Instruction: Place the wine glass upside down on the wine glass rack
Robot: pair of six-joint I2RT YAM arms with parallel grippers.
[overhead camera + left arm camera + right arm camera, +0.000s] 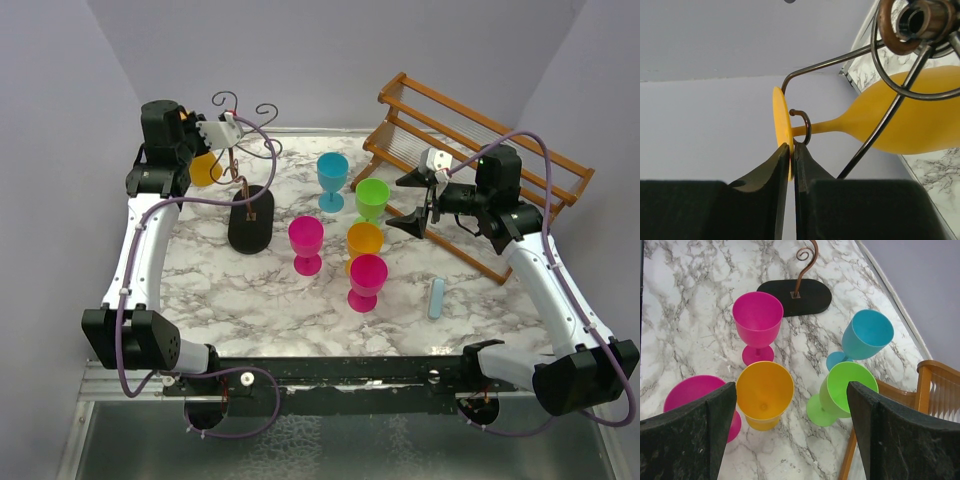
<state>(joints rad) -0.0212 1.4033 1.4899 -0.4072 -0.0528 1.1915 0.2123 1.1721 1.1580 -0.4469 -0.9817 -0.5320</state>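
Left wrist view: the left claw (791, 152) is clenched thinly on the rim of the foot (780, 117) of the yellow wine glass (910, 125), one finger on each face of the disc. The stem passes through a curled wire hook (805, 128) of the wine glass rack (249, 222). Whether the hook already carries the weight I cannot tell.

In the top external view this glass hangs bowl-down just left of the rack's post, at the height of its arms and clear of the bench (200, 290). The hanging looks made, so I judge the step in hand to be the letting go. The next move calls for parting the fingers off the foot, then drawing back along the foot's plane so that the stem is not dragged out of the hook.

Counted, there are six wine glasses: one on the rack, five upright on the bench, all right of the rack's base. From nearest to farthest they are a magenta glass (306, 243), an orange glass (365, 243), a second magenta glass (367, 281) nearer the rack, a green glass, and a blue glass further back.

There is also one pale blue stick (436, 298), one wooden slatted rack (480, 150) and one wire rack.

The right claw (422, 200) hovers well right of the rack, released and holding nothing.
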